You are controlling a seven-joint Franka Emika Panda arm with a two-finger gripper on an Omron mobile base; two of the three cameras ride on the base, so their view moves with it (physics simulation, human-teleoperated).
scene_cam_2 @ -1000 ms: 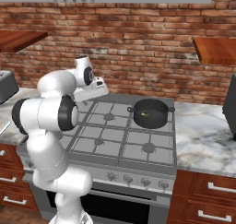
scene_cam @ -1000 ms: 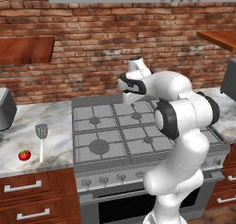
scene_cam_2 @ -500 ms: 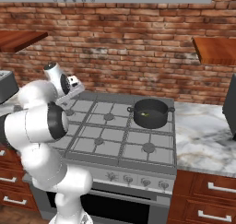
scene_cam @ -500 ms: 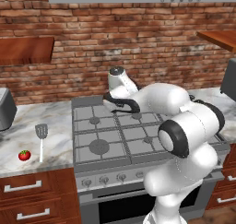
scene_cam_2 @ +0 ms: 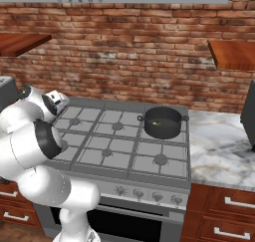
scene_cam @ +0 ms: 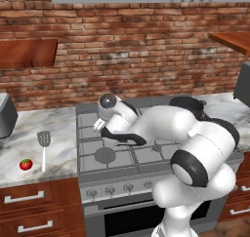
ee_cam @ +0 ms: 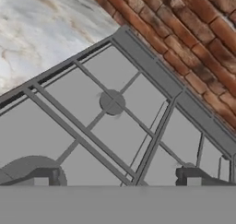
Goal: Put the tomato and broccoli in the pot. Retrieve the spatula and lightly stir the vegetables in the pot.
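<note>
The red tomato lies on the marble counter left of the stove, near the front edge. Just right of it lies the spatula, slotted head toward the wall. The dark pot stands on the back right burner, and a small green speck inside it looks like the broccoli. My gripper hangs over the stove's left rear burner, some way right of the spatula and tomato. In the hand view my gripper is open, its fingertips wide apart with nothing between them.
The grey stove grates spread under the hand, with marble counter to one side and brick wall behind. A grey toaster sits at the counter's far left. A dark appliance stands on the right counter.
The arm has swung left across the stove, from the back middle to the left rear burner, and come lower. The gripper has stayed open. Nothing on the counter moved.
</note>
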